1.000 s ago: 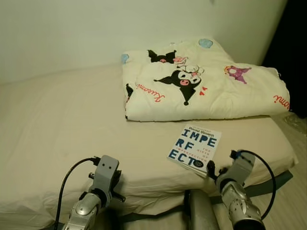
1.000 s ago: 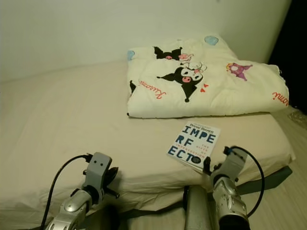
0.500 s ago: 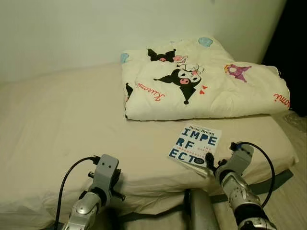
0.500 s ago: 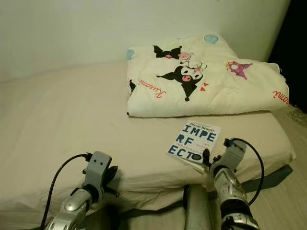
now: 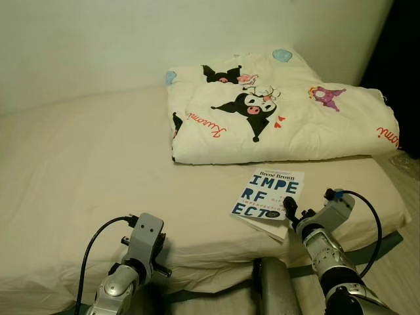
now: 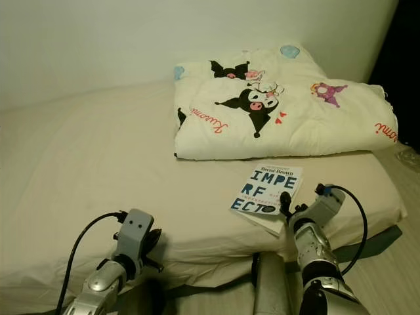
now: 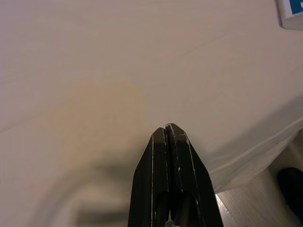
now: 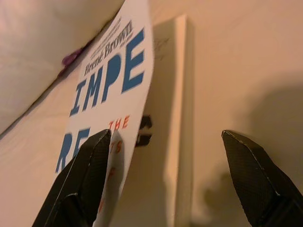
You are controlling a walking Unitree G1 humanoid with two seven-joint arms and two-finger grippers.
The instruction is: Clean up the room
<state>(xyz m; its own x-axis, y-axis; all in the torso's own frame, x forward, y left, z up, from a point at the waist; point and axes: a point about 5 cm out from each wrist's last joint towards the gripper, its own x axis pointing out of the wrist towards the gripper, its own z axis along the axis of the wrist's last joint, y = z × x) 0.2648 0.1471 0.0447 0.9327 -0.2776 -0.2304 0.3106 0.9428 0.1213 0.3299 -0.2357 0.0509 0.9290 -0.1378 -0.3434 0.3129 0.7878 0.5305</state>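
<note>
One white book (image 5: 268,198) with blue "IMPERFECT" lettering lay flat near the bed's (image 5: 79,177) front right edge, below the folded cartoon blanket (image 5: 275,111). Left wrist view: left gripper (image 7: 166,130) clenched above bare sheet. Right wrist view: right gripper (image 8: 165,137) released, fingers straddling the book's cover edge

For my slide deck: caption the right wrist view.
Open right gripper straddling the edge of a white book lying on the beige bed.
</note>
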